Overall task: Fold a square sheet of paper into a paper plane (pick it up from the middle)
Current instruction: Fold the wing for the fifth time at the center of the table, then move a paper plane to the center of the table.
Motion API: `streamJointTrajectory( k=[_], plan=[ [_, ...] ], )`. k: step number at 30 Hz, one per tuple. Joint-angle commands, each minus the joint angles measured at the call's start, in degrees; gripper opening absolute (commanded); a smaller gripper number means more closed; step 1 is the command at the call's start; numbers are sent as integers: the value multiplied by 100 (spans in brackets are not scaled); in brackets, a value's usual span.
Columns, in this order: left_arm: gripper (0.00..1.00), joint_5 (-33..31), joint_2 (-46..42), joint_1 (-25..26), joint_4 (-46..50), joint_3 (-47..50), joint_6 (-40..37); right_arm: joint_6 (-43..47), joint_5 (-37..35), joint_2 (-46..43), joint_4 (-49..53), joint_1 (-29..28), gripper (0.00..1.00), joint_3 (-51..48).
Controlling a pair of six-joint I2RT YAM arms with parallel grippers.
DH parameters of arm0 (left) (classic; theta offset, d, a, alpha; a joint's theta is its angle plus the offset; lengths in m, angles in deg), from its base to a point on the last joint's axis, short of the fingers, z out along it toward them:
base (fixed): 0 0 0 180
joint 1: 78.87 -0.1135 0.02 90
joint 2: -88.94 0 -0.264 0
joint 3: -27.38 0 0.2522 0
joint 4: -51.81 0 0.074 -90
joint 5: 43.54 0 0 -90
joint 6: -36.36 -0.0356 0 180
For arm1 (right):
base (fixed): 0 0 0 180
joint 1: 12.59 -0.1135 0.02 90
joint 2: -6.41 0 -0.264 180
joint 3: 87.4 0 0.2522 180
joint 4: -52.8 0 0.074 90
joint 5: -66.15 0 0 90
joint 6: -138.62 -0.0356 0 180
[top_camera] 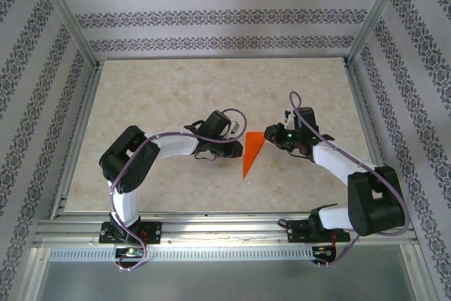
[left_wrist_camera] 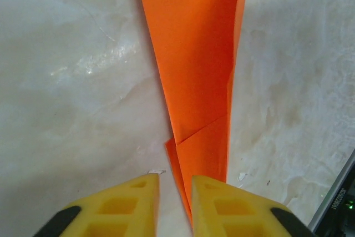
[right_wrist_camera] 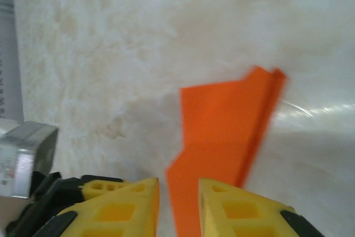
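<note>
Plainly the folding looks all but done: the plane [top_camera: 252, 154] lies flat on the table [top_camera: 155, 96] between the two arms, a narrow orange dart with its broad end far and its point near. The left gripper [top_camera: 232, 144] sits just beside its left edge and the right gripper [top_camera: 269, 133] at its far right corner, so the arms flank it from both sides, probably to press or steady the layers along the crease. From the left wrist, the left gripper [left_wrist_camera: 175, 192] has its yellow fingers [left_wrist_camera: 138, 203] apart, with a clear gap; a thin edge of the plane [left_wrist_camera: 194, 54] runs into that gap, close against the right-hand finger, and nothing is pinched. From the right wrist, the right gripper [right_wrist_camera: 178, 203] is likewise parted, and the plane [right_wrist_camera: 222, 126] reaches down between its fingers [right_wrist_camera: 233, 209] without being clamped. A doubled fold shows along the plane's right edge there. My judgement is that each gripper is placed to pick the plane up, though whether the paper touches either finger I cannot tell.
</note>
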Motion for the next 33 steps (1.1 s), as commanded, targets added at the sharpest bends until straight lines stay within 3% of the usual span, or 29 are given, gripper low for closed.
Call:
streamJointTrajectory(
  k=[1,9,19,33],
  plan=[
    [29,360,268,-19,-42,-158,230,-189,186,-79,-11,68,28,-267],
    [34,626,529,-11,-203,-325,406,-447,639,83,-327,-39,29,-499],
    [37,813,757,5,-332,-390,496,-497,198,363,75,-321,41,-195],
    [33,1065,891,26,-490,-423,646,-693,243,793,-183,-336,33,-432]
  ],
)
